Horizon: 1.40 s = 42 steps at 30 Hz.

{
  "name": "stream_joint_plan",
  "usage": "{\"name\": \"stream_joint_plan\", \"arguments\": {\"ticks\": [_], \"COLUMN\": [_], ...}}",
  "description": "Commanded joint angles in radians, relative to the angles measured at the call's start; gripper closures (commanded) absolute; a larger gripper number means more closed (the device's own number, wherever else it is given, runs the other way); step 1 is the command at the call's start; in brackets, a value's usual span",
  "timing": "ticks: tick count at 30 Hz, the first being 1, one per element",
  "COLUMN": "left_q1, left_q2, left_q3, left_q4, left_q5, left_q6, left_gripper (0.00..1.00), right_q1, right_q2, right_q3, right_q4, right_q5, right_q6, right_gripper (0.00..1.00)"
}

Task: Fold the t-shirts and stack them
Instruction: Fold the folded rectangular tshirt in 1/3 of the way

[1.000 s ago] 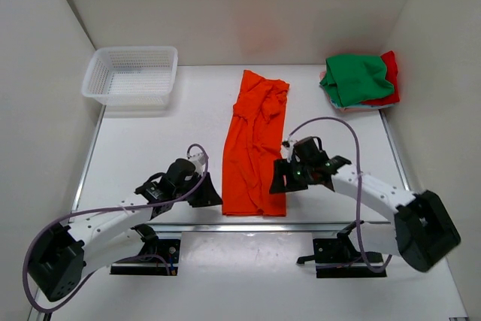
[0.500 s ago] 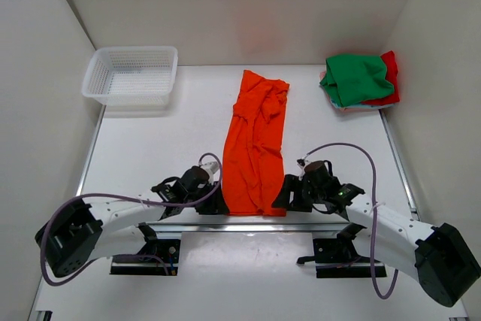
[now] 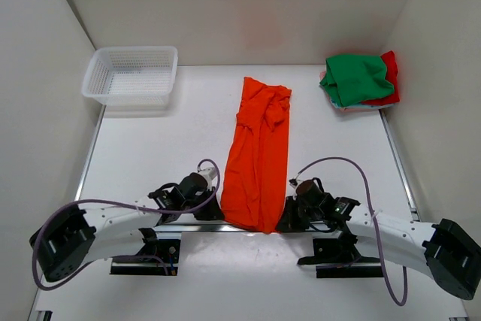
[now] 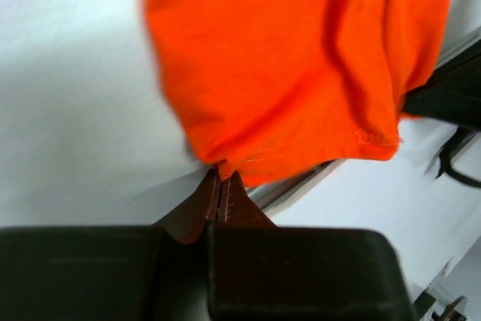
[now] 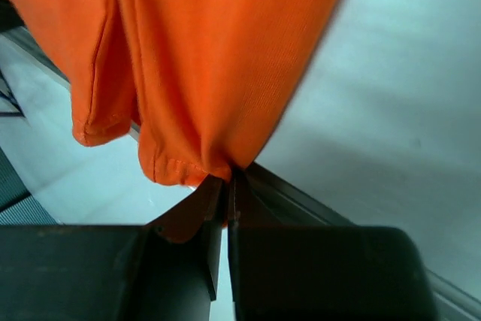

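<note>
The orange t-shirt [image 3: 258, 152] lies as a long narrow strip down the middle of the table, its near end drawn past the table's front edge. My left gripper [image 3: 219, 210] is shut on the hem's left corner [image 4: 225, 163]. On the hem's right corner [image 5: 225, 165] my right gripper [image 3: 281, 219] is shut. Both wrist views show orange cloth [image 4: 301, 58] [image 5: 218, 50] pinched at the fingertips. A green t-shirt [image 3: 355, 77] lies on a red t-shirt [image 3: 389, 80], piled at the far right corner.
A white mesh basket [image 3: 131, 74] stands at the far left corner. White walls close the table on three sides. A metal rail [image 3: 188, 227] runs along the front edge beside the arm bases.
Both grippers closed on the near hem corners of the orange t-shirt and pulled it toward the front edge. The shirt has slid nearer, its near end now over the rail.
</note>
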Motion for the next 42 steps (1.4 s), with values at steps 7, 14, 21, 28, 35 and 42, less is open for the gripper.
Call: {"name": "stream_joint_plan", "arguments": {"ticks": [7,14,21,28,35,42], "left_q1": [0.054,0.224,0.395,0.464,0.572,0.608], "left_q2": [-0.171,0.002,0.273,0.598,0.826,0.633], "left_q3": [0.077,0.307,0.555,0.864,1.114,0.835], "left_q4": [-0.236,-0.247,-0.236,-0.249,-0.142,-0.022], "left_q5": [0.036,0.121,0.187,0.224,0.289,0.304], "left_q6": [0.054,0.184,0.278,0.347,0.242,0.223], "left_gripper": [1.0,1.0,1.0,1.0,0.57,0.44], "right_q1": [-0.135,-0.399,-0.575,-0.681,-0.793,-0.761], "right_q2": [-0.122,0.045,0.285,0.559,0.79,0.643], "right_q3": [0.061,0.265,0.489,0.702,0.926,0.813], "right_q4": [-0.235,-0.257,-0.286,-0.262,-0.056,-0.05], "right_q5": [-0.1,-0.26,-0.291,-0.303,-0.324,-0.17], "right_q6": [-0.112,-0.337,-0.494,-0.59,-0.503,-0.453], "right_gripper": [1.0,1.0,1.0,1.0,0.44,0.35]}}
